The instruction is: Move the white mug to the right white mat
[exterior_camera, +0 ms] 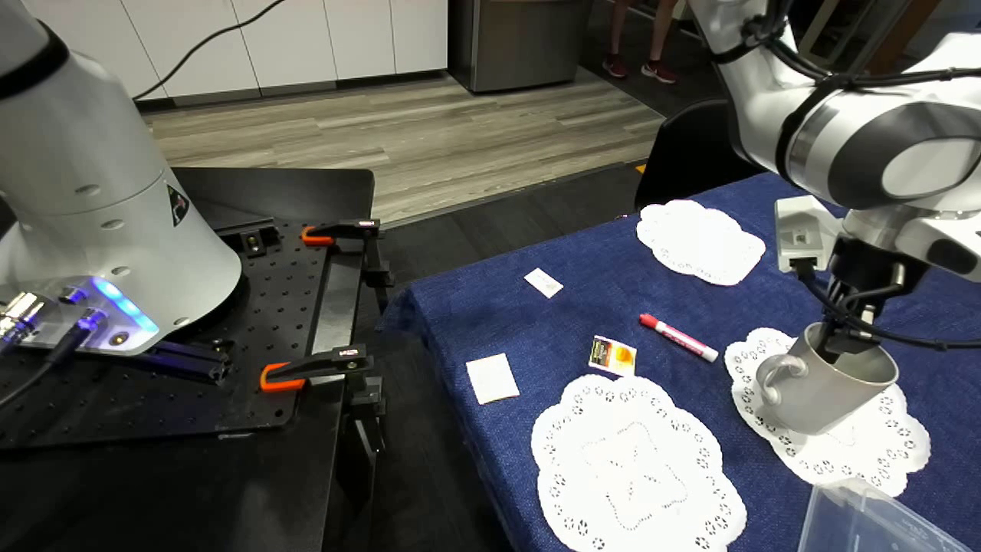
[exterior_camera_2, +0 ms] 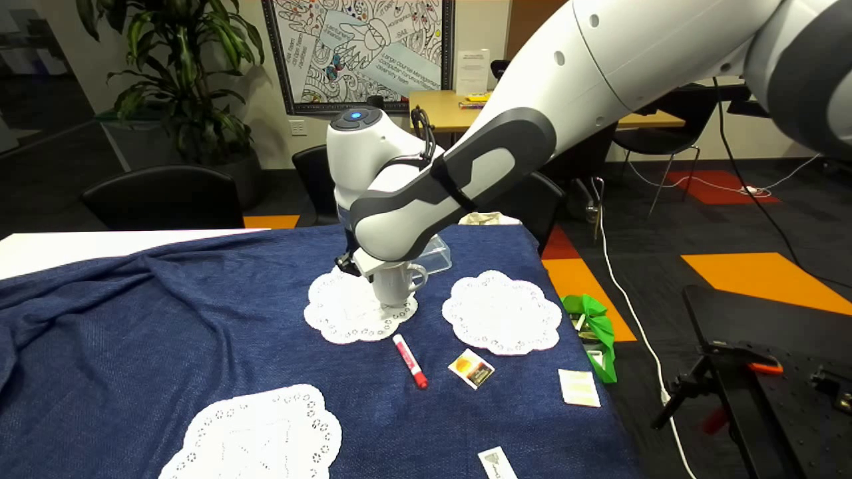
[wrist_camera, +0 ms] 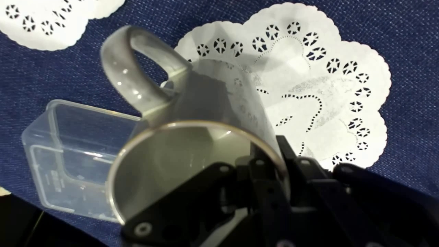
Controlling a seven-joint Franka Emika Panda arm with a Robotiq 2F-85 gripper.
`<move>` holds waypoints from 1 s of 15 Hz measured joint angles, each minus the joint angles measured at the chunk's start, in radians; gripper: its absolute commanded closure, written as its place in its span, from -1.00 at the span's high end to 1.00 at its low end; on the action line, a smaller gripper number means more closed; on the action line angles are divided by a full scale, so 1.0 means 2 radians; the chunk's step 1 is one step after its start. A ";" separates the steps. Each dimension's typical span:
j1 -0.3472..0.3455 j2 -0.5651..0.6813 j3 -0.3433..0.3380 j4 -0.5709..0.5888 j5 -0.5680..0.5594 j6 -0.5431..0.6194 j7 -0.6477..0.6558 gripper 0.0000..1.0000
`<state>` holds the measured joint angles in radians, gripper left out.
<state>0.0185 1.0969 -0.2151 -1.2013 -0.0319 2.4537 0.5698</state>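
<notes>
The white mug (exterior_camera: 820, 395) is sitting on or just above a lace mat (exterior_camera: 862, 448) at right on the bench (exterior_camera: 460, 310) in an exterior view; I cannot tell which. The pincer (wrist_camera: 271, 156) is pinching the mug's wall from inside and outside. A twin mat (exterior_camera: 636, 468) is lying nearer and left of the mug, a red marker (exterior_camera: 678, 337) farther and left, and a clear box (exterior_camera: 874, 525) at near right.

Mug (exterior_camera_2: 391, 287) over doily (exterior_camera_2: 346, 320); container (exterior_camera_2: 436, 257) behind, marker (exterior_camera_2: 410, 362) in front, in exterior view.
</notes>
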 measured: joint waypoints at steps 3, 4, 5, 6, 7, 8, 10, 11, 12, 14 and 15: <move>-0.002 0.013 0.000 0.016 0.000 -0.011 0.000 -0.62; -0.003 0.016 0.000 0.021 0.000 -0.016 0.000 -0.30; -0.003 0.019 0.000 0.027 0.000 -0.020 0.000 -0.17; -0.004 0.022 0.000 0.032 0.000 -0.024 0.000 -0.03; -0.005 0.023 0.000 0.037 0.000 -0.027 0.000 0.00; -0.005 0.024 0.000 0.042 0.000 -0.032 0.000 0.14; -0.006 0.024 0.000 0.049 0.000 -0.039 0.000 0.46; -0.006 0.024 0.000 0.052 0.000 -0.039 0.000 0.57; -0.006 0.024 0.000 0.053 0.000 -0.039 0.000 0.75; -0.005 0.023 0.000 0.054 -0.001 -0.038 0.000 1.00; -0.005 0.021 -0.001 0.054 -0.001 -0.037 0.000 1.00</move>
<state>0.0087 1.1390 -0.2174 -1.0940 -0.0344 2.3795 0.5698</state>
